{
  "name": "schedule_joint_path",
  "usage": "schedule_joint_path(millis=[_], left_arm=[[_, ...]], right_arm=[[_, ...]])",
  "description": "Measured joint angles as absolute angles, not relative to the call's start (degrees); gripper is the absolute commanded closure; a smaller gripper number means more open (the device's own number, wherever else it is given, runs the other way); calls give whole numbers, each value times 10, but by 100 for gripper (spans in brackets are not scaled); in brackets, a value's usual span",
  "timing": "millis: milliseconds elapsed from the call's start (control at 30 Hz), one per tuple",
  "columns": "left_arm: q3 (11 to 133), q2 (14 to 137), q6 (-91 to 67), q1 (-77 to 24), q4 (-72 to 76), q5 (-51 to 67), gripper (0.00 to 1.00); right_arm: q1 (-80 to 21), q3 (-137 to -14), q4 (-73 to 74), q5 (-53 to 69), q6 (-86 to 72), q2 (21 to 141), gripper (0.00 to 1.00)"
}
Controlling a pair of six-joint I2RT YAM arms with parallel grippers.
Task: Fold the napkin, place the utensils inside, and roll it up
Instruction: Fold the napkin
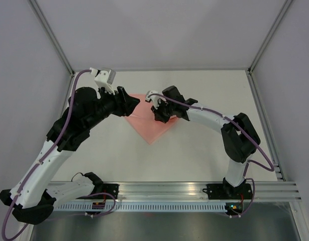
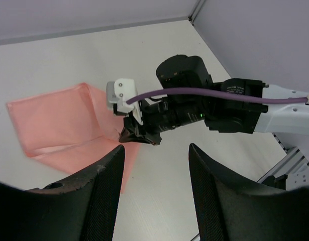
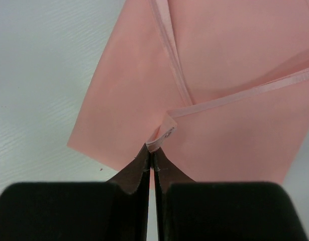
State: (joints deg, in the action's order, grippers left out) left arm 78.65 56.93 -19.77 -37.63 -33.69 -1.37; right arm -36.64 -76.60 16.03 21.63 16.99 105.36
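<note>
Right gripper (image 3: 150,150) pinches the napkin (image 3: 229,145) by a hemmed corner. Expect light, limp cloth; keep your grip on hems.

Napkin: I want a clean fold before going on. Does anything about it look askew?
Only mid-fold mess: the right gripper pinches one hemmed corner of the napkin, and the turned-over flap lies off-square to the layer below. No tear or stain shows.

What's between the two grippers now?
Only the napkin, in the top view: pink cloth from the left gripper to the right gripper pinching it.
</note>
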Motion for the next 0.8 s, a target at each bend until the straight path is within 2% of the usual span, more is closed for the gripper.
schedule_joint_path(millis=[367, 800], left_arm=[[783, 558, -198, -376, -337, -14, 40], [778, 557, -198, -376, -338, -14, 40]], right_arm=[[-428, -739, 183, 191, 213, 1060, 93], [-447, -739, 189, 190, 223, 1095, 93]])
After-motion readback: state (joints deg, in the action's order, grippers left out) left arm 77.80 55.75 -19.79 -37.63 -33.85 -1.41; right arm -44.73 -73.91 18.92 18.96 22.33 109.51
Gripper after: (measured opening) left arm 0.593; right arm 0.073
